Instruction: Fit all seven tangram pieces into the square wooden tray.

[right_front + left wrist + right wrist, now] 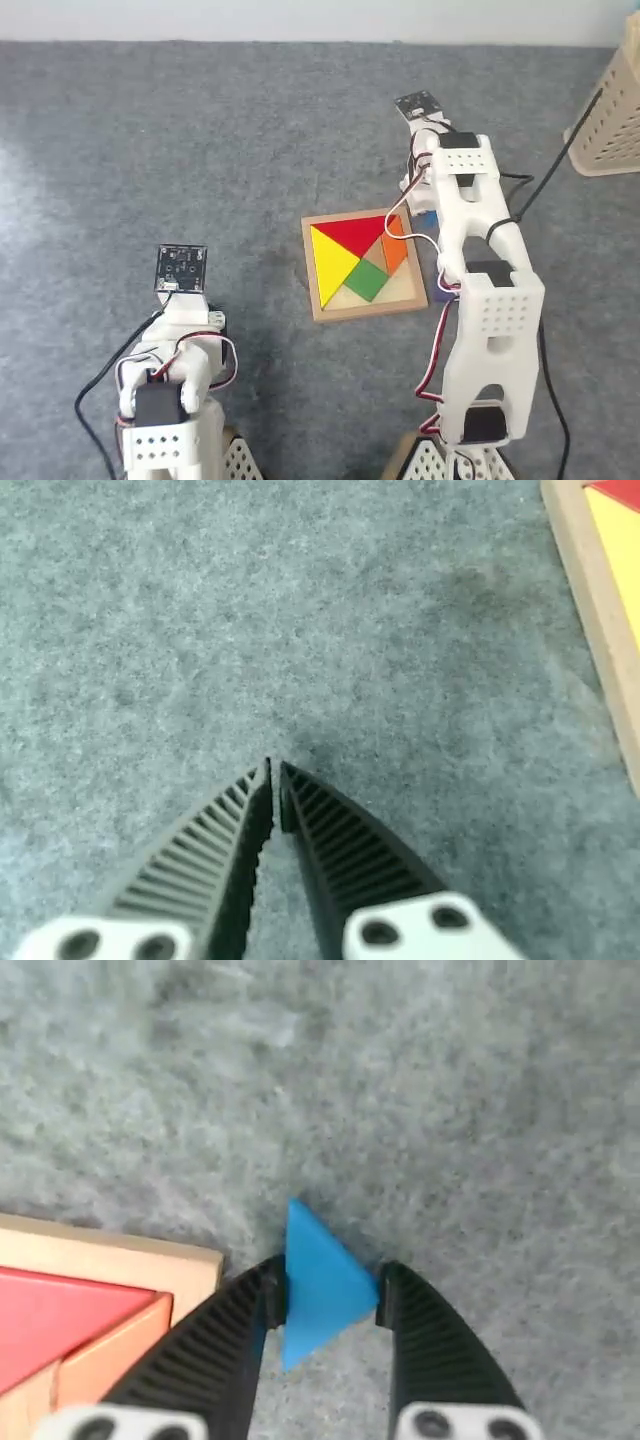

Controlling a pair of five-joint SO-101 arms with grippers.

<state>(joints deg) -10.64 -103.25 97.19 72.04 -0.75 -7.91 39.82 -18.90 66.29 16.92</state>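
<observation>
1. High view: the tray (314, 285) lies mid-worktop (180, 140) and holds a red triangle (350, 235), a yellow triangle (332, 265), a green square (368, 282) and an orange piece (394, 250). The right arm (470, 200) stretches past its far right corner. The left arm (175, 360) sits folded and well apart, likely to stay clear.
2. Left wrist view: the left gripper (275, 773) has its fingers together over bare worktop, idle.
3. Right wrist view: the right gripper (330, 1288) has its fingers (235, 1335) clamped on the blue triangle (318, 1265) just beside the tray's corner, seemingly ready to carry it in.

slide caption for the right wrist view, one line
Right hand shut on the blue triangle, just off the wooden tray.
</observation>
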